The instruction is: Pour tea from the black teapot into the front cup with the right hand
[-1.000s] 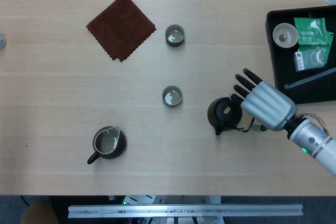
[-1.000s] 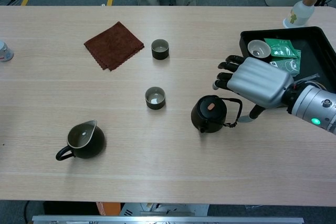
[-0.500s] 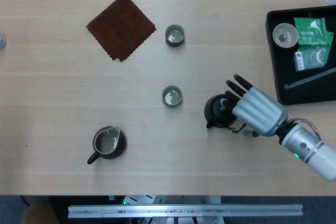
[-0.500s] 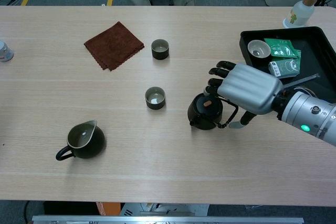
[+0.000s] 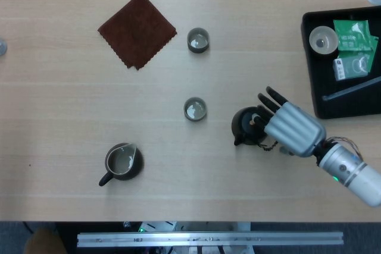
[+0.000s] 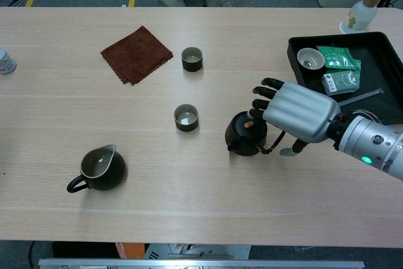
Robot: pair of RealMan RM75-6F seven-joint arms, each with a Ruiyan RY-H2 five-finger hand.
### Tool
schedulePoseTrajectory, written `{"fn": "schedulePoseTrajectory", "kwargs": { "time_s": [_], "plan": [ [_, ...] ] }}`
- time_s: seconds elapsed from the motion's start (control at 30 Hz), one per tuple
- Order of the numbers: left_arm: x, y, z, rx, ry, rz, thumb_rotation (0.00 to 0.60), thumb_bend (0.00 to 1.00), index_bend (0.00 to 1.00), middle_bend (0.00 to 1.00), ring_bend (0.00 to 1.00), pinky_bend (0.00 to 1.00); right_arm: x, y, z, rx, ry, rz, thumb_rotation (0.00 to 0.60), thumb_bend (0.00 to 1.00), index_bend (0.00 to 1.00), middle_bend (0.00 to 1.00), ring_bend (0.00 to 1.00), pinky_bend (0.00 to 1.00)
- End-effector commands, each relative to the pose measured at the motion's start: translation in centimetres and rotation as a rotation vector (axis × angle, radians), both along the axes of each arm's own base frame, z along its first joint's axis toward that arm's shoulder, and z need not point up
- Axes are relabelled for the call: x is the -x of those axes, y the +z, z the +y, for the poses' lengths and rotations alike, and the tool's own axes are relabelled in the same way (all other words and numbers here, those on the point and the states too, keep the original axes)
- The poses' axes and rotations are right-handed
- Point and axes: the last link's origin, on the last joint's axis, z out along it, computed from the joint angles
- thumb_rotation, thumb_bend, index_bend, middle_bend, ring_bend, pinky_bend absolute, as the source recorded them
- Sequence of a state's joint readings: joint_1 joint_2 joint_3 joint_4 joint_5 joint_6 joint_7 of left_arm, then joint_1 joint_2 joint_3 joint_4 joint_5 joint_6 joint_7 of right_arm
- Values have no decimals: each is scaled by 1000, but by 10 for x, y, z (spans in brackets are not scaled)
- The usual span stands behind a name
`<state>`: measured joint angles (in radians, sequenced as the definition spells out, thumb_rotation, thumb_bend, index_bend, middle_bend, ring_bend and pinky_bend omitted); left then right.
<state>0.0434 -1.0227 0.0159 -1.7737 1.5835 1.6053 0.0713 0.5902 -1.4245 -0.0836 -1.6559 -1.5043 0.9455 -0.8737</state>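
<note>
The black teapot (image 5: 244, 128) (image 6: 242, 135) stands upright on the table, right of the front cup (image 5: 194, 109) (image 6: 186, 118), a small dark cup with a pale inside. My right hand (image 5: 292, 128) (image 6: 301, 111) lies over the teapot's right side. Its fingers are stretched out and spread above the lid, and its thumb sits low by the wire handle. No firm grip on the handle shows. A second dark cup (image 5: 197, 40) (image 6: 192, 58) stands farther back. My left hand appears in neither view.
A dark pitcher (image 5: 122, 162) (image 6: 99, 168) with a handle sits front left. A brown cloth (image 5: 137, 30) (image 6: 136, 53) lies back left. A black tray (image 5: 357, 96) (image 6: 293, 47) at the right holds a white cup and tea packets.
My right hand came forward and left onto the teapot, whose body shifted slightly left a second ago. Over the last half second both have hardly moved.
</note>
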Motion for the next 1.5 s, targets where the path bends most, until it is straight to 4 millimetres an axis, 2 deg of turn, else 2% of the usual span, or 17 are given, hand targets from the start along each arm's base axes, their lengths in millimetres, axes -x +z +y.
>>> {"fn": "schedulePoseTrajectory", "kwargs": {
  "time_s": [0.03, 0.23, 0.37, 0.67, 0.8, 0.93, 1.1, 1.5],
  "plan": [
    [0, 0, -1, 1, 2, -2, 600, 389, 216, 232, 177, 149, -4, -5, -5, 28, 11, -7, 503, 0, 263, 285, 123, 134],
    [0, 2, -1, 4, -4, -19, 600, 388, 216, 232, 177, 149, -16, -8, -15, 66, -3, -62, 566, 0, 263, 285, 123, 134],
    [0, 3, -1, 3, -2, -15, 600, 389, 216, 232, 177, 149, -27, -5, -20, 89, -5, -108, 579, 0, 263, 285, 123, 134],
    [1, 3, -2, 3, 2, -15, 600, 388, 216, 232, 177, 149, -48, -6, -28, 96, -7, -172, 597, 0, 263, 285, 123, 134],
    [1, 4, -2, 1, 4, -18, 600, 388, 216, 232, 177, 149, -49, -8, -29, 95, -18, -172, 600, 0, 263, 290, 124, 136],
    [2, 4, -3, 2, 6, -19, 600, 388, 216, 232, 177, 149, -47, -6, -31, 103, -37, -166, 600, 71, 263, 356, 191, 211],
    [2, 3, -1, 6, 3, -19, 600, 389, 216, 232, 177, 149, -50, -3, -34, 125, -56, -208, 600, 82, 263, 360, 193, 217],
    [0, 7, -3, -1, -1, -14, 600, 389, 216, 232, 177, 149, -83, -16, -47, 143, -57, -292, 600, 81, 263, 360, 193, 219]
  ]
}}
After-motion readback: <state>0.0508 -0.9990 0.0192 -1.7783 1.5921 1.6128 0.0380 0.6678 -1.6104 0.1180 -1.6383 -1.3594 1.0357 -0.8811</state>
